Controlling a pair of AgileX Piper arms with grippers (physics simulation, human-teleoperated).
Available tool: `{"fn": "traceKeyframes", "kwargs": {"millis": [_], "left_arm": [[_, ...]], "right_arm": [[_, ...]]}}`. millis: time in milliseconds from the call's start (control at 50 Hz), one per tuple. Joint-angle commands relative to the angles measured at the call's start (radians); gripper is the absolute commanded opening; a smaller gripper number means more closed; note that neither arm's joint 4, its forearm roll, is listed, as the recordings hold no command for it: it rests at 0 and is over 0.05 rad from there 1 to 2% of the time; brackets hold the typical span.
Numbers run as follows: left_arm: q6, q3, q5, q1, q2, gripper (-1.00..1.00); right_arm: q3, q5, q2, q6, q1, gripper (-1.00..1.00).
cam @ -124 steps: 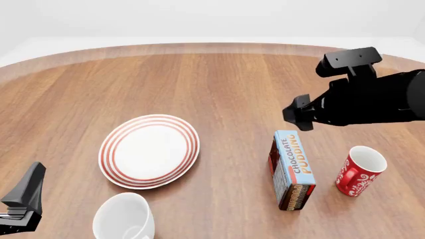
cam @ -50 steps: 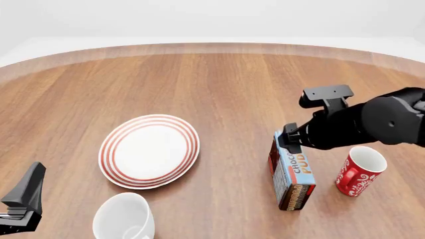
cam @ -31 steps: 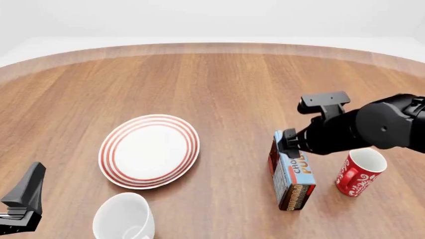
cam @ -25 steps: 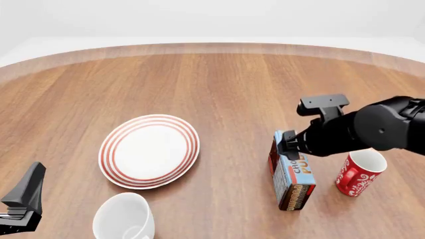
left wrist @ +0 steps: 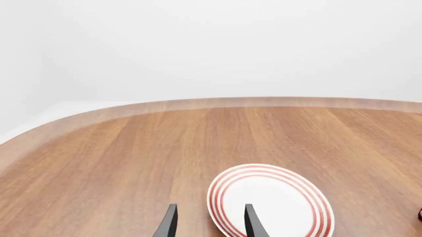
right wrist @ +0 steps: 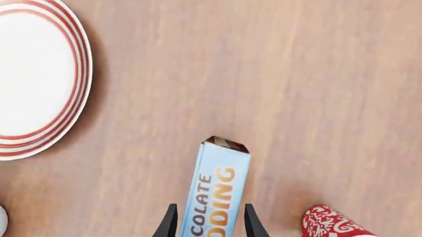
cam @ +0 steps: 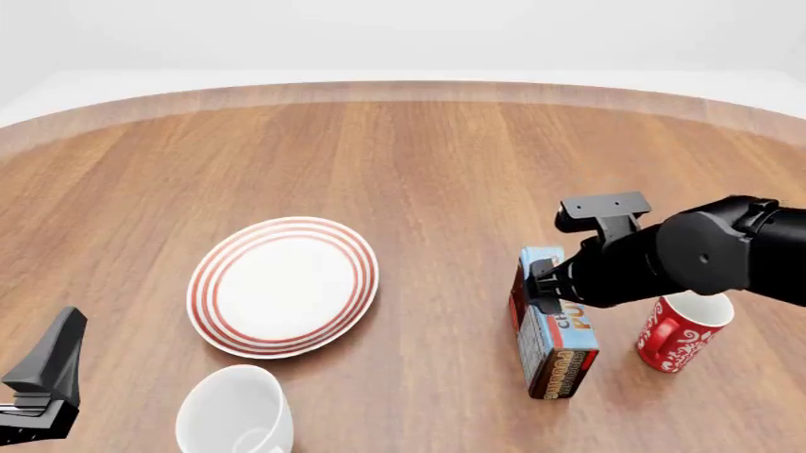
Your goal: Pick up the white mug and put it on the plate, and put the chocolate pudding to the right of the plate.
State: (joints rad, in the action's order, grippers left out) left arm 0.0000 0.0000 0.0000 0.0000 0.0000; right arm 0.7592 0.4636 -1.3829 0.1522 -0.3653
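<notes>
Right gripper [right wrist: 207,224] has dropped from high above the table [cam: 416,160] onto the chocolate pudding [cam: 554,326].
Its fingers stand apart, straddling the carton's middle, not yet clamped, so a grasp looks imminent. The plate [cam: 283,286] lies well left; the white mug [cam: 236,411] waits near-left of it beside the parked left gripper [left wrist: 208,227], fingers apart.

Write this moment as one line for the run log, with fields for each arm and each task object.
right gripper: open, astride chocolate pudding | left gripper: open, idle | white mug: on table, near plate | plate: nothing on it
</notes>
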Motion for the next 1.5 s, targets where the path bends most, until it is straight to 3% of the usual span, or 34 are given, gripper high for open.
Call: {"fn": "traceKeyframes", "kwargs": {"millis": [20, 300, 400, 660, 680, 1180, 1500], "left_arm": [[0.0, 0.0, 0.0, 0.0, 0.0, 1.0], [0.0, 0.0, 0.0, 0.0, 0.0, 1.0], [0.0, 0.0, 0.0, 0.0, 0.0, 1.0], [0.0, 0.0, 0.0, 0.0, 0.0, 1.0], [0.0, 0.0, 0.0, 0.0, 0.0, 1.0], [0.0, 0.0, 0.0, 0.0, 0.0, 1.0], [0.0, 0.0, 0.0, 0.0, 0.0, 1.0]], "right_arm": [[-0.008, -0.01, -0.01, 0.002, 0.002, 1.0], [-0.032, -0.043, -0.061, 0.032, -0.024, 1.0], [-0.041, -0.052, -0.071, 0.071, -0.044, 1.0], [-0.061, -0.074, -0.094, 0.055, -0.033, 1.0], [-0.061, -0.073, -0.093, 0.057, -0.035, -1.0], [-0.041, -0.041, -0.014, 0.035, -0.007, -1.0], [-0.004, -0.004, 0.034, 0.068, -0.021, -1.0]]}}
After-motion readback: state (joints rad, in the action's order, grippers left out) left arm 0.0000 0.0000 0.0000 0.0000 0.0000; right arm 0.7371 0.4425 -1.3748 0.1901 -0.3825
